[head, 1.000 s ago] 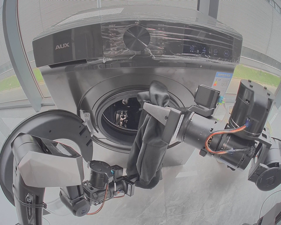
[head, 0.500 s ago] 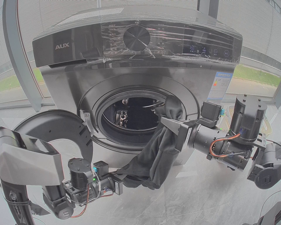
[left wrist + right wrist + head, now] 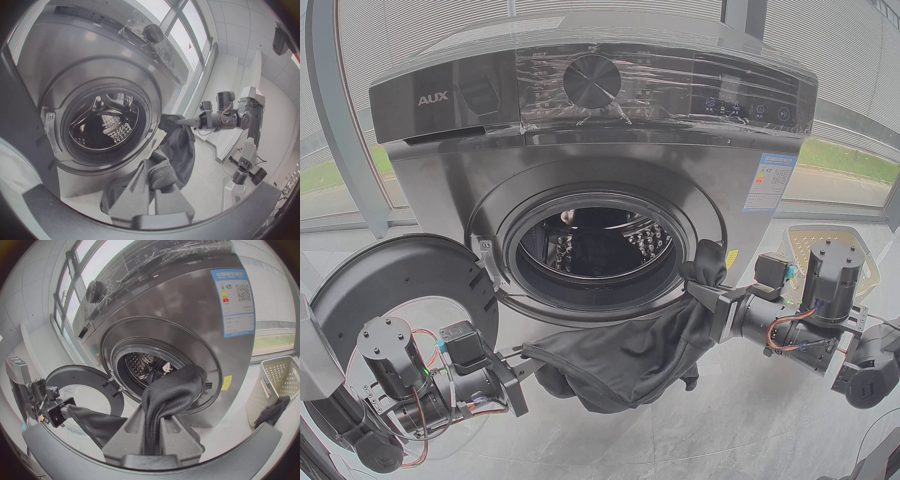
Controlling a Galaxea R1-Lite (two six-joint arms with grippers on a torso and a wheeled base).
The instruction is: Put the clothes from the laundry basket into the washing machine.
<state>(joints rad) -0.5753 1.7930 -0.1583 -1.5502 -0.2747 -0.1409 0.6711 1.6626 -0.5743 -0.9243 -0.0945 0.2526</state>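
While the one round door [image 3: 394, 281] stands swung open at the left, the left gripper [image 3: 520, 364] just in front of it is clamped on one end of a dark garment [image 3: 625, 365] — a single piece sagging between the two arms, outside the washing machine [image 3: 594, 156] and below its open drum mouth. The right gripper [image 3: 697, 289] is closed on the other end, bunched beside the drum rim. Farther right stands one laundry basket [image 3: 276, 377] — a second dark garment [image 3: 273, 410] drapes over its rim.

Black garment [image 3: 625, 362], grey washing machine [image 3: 456, 181], beige perforated basket [image 3: 275, 380]
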